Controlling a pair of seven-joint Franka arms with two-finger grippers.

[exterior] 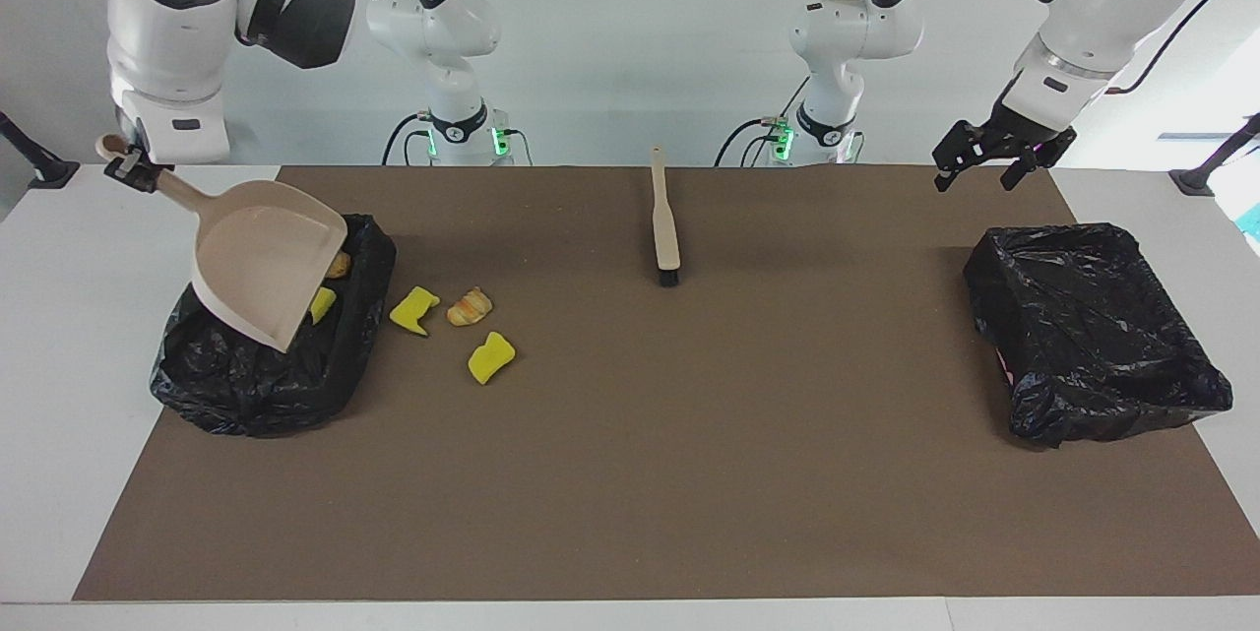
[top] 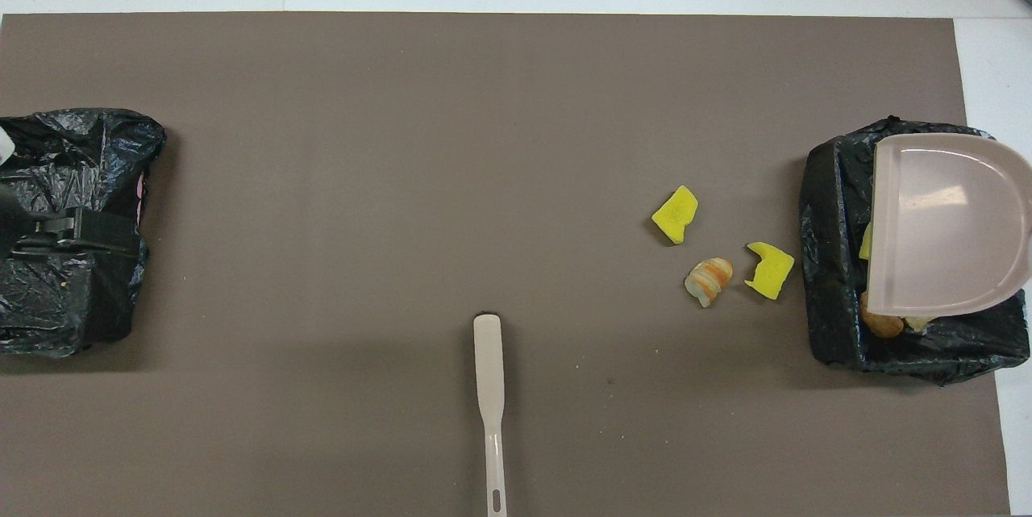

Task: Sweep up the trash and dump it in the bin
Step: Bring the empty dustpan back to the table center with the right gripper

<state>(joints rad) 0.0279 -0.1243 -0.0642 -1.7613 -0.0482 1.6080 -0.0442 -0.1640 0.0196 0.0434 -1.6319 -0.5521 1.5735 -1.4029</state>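
My right gripper [exterior: 133, 168] is shut on the handle of the beige dustpan [exterior: 264, 262], which hangs tilted, mouth down, over the black-bagged bin [exterior: 256, 385] at the right arm's end. A croissant piece [exterior: 339, 265] and a yellow sponge chunk [exterior: 322, 303] lie in that bin under the pan. Two yellow sponge chunks [exterior: 414, 309] [exterior: 490, 357] and a croissant piece [exterior: 470, 306] lie on the brown mat beside the bin. The beige brush [exterior: 665, 218] lies on the mat mid-table, near the robots. My left gripper [exterior: 976, 180] is open and empty, raised over the other bin [exterior: 1093, 326].
The second black-bagged bin [top: 72, 154] stands at the left arm's end of the mat. The brown mat [exterior: 689, 473] covers most of the white table. In the overhead view the dustpan [top: 943, 227] covers much of the first bin [top: 830, 259].
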